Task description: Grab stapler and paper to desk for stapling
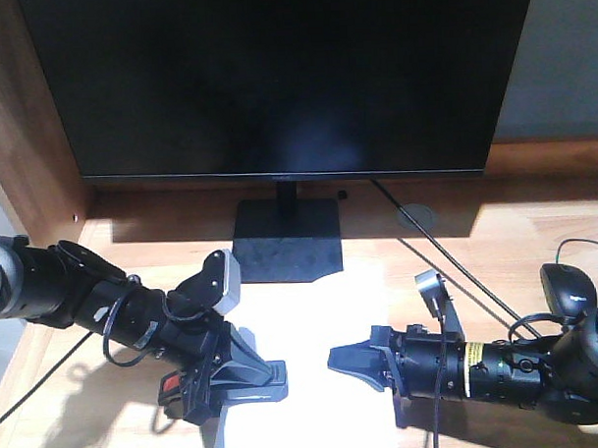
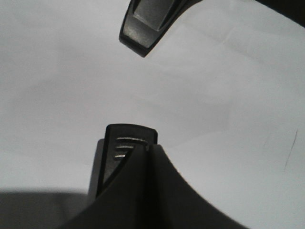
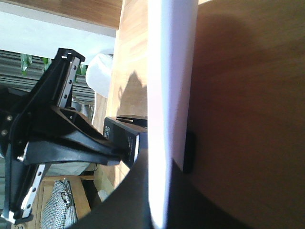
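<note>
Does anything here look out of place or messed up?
Nothing looks spilled or damaged. The paper is held up off the desk in front of the monitor by the right claw, with the left claw near it. The one oddity: no stapler is in view.

The desk carries a monitor stand toward the back edge, a mouse at its right

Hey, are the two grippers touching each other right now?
Apart. The exterior front-facing view shows a bright strip of the paper lying between the left gripper and the right gripper.
</note>
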### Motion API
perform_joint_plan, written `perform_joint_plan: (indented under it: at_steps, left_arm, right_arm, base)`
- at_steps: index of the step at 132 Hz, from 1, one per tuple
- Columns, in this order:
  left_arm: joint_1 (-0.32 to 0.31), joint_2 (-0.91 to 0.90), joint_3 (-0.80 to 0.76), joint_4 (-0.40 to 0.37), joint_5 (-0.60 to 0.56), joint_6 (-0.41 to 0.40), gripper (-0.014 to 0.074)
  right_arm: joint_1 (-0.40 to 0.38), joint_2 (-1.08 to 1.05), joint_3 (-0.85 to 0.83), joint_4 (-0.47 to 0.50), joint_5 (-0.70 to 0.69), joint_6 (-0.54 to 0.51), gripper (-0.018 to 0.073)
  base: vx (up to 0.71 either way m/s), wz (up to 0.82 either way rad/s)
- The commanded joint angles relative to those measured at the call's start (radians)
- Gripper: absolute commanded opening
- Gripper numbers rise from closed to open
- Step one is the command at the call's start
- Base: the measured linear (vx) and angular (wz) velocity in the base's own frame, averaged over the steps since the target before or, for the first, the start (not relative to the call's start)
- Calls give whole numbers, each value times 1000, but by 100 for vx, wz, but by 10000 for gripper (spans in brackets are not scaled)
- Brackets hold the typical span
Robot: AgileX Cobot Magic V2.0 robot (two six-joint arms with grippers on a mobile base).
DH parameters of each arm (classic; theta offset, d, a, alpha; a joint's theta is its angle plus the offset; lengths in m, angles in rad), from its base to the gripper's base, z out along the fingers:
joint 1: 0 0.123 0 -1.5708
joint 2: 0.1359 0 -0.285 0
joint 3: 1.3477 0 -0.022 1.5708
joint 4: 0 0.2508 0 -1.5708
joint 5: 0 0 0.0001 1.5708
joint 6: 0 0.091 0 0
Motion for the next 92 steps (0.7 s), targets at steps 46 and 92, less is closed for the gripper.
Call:
perform_joint_plan:
  at_steps: [46, 92]
  left_arm:
    - [-4, -8, -7, 92, -45, 2, -6]
    - [-4, -143, -7, 92, -46, 0, -6]
  right_arm:
    - [2, -37, -13, 8, -131, -15, -2]
    - [2, -37, -13, 8, -131, -15, -2]
  base:
    - [0, 0]
    - [0, 0]
